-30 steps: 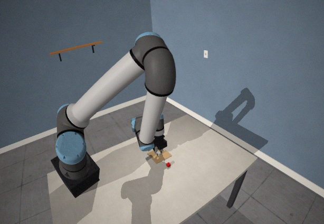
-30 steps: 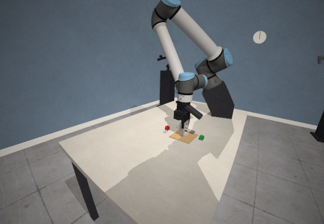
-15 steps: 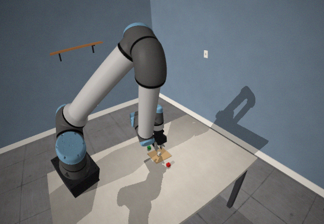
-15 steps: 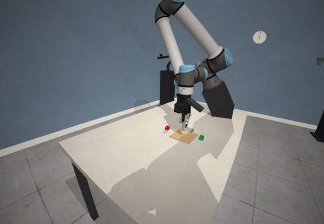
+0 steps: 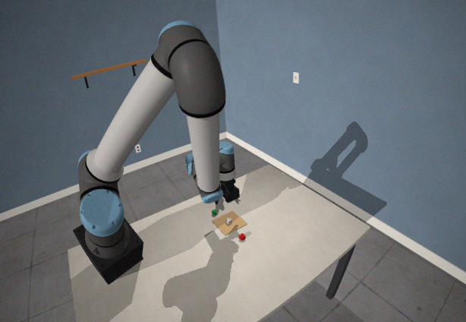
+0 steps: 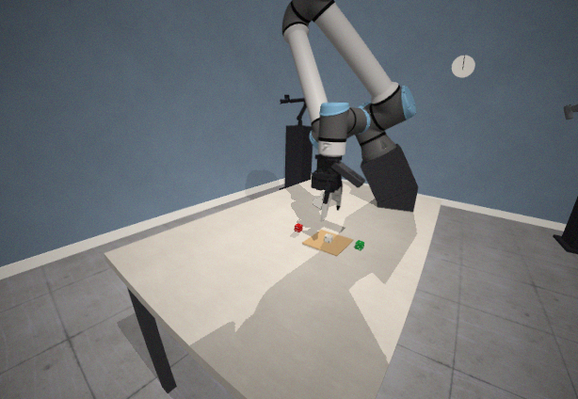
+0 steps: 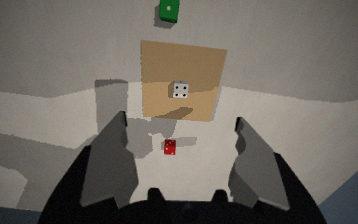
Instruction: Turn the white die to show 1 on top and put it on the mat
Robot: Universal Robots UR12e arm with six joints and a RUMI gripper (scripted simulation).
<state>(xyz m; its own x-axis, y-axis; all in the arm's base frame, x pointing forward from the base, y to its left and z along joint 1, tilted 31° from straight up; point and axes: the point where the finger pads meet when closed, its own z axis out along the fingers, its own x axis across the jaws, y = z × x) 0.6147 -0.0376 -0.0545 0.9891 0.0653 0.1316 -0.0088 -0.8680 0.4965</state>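
The white die (image 7: 180,89) sits flat on the tan mat (image 7: 182,80), well inside its edges, with several dark pips on its top face. It also shows in the top and exterior views (image 5: 228,220) (image 6: 328,238) on the mat (image 5: 229,225) (image 6: 328,243). My gripper (image 7: 181,115) is open and empty, raised well above the table on the near side of the mat; it shows in the exterior view (image 6: 329,209) too. Nothing is between the fingers.
A green die (image 7: 169,10) (image 5: 214,212) (image 6: 359,245) lies on the table beyond the mat's far edge, one pip up. A red die (image 7: 170,147) (image 5: 242,237) (image 6: 298,228) lies on the table just off the mat's near edge, below my fingers.
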